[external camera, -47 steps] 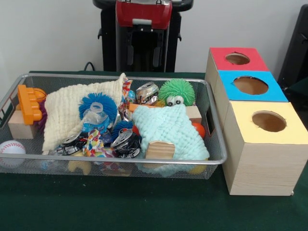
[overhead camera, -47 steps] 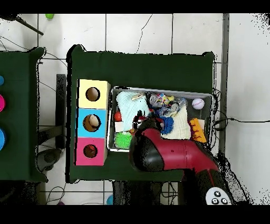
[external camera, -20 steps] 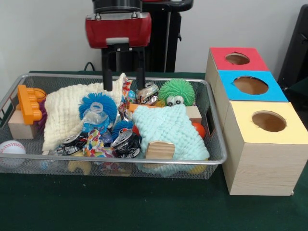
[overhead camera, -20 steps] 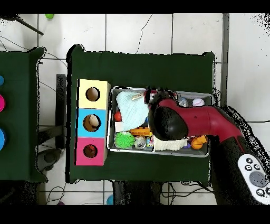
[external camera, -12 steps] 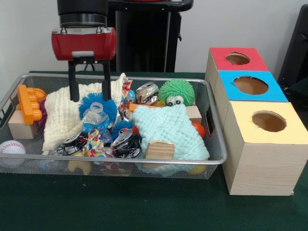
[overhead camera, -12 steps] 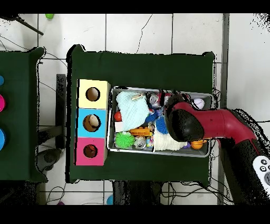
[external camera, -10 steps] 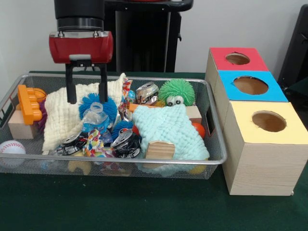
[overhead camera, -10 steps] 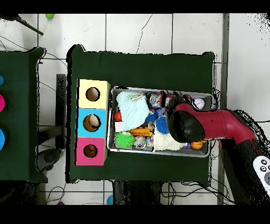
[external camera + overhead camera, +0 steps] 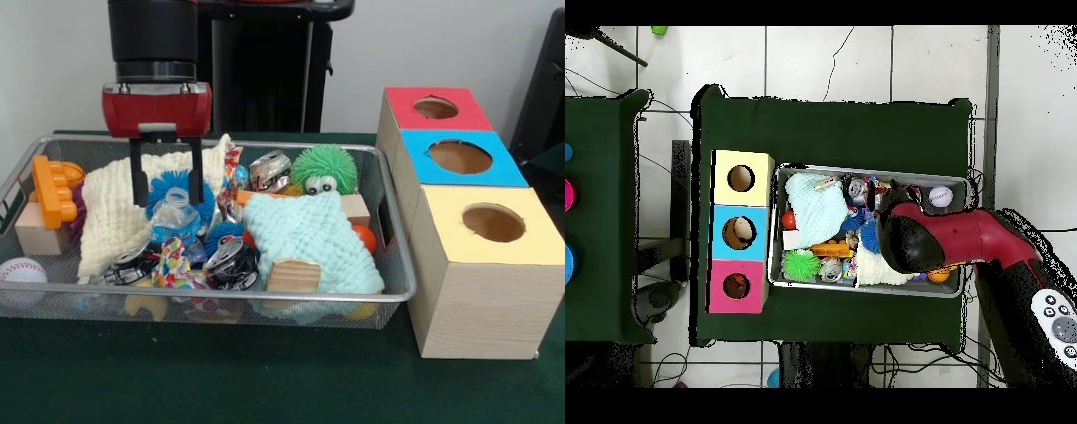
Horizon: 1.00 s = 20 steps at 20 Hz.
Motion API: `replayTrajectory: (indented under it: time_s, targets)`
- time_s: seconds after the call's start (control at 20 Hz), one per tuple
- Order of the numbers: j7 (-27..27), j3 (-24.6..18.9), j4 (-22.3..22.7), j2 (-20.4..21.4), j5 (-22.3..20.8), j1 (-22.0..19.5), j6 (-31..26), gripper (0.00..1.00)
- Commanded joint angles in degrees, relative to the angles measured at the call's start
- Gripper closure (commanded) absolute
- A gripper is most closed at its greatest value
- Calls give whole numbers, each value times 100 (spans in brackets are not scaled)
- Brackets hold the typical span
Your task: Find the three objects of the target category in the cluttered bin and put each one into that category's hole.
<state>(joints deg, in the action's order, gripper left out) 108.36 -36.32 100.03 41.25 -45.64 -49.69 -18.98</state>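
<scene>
Bin (image 9: 393,291) of wire mesh sits on the green table, crowded with toys, cloths and crushed cans, beside three wooden boxes topped red (image 9: 436,108), blue (image 9: 459,156) and yellow (image 9: 493,223), each with a round hole. Which category is wanted cannot be told. One red and black gripper (image 9: 165,198) hangs over the bin's left half with its two dark fingers spread apart and holding nothing. Directly beneath it, between the fingertips, lie a fuzzy blue ball (image 9: 181,187) and a clear plastic bottle (image 9: 175,221) resting against a cream cloth (image 9: 110,212); the bottle's long axis runs roughly away from the camera. No brand or writing is legible anywhere.
</scene>
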Motion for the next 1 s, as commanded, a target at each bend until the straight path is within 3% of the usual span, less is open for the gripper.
replayTrajectory:
  time_s: [0.05, 0.5, 0.8, 1.0]
  targets:
    - [-675, 20, -132, -272, -654, 233, 41, 0]
    - [-1408, -460, -437, -546, -533, -170, -430, 0]
    - [-1446, -520, -734, -959, -678, -278, -346, 0]
    - [-1586, -609, -805, -1010, -678, -350, -414, 0]
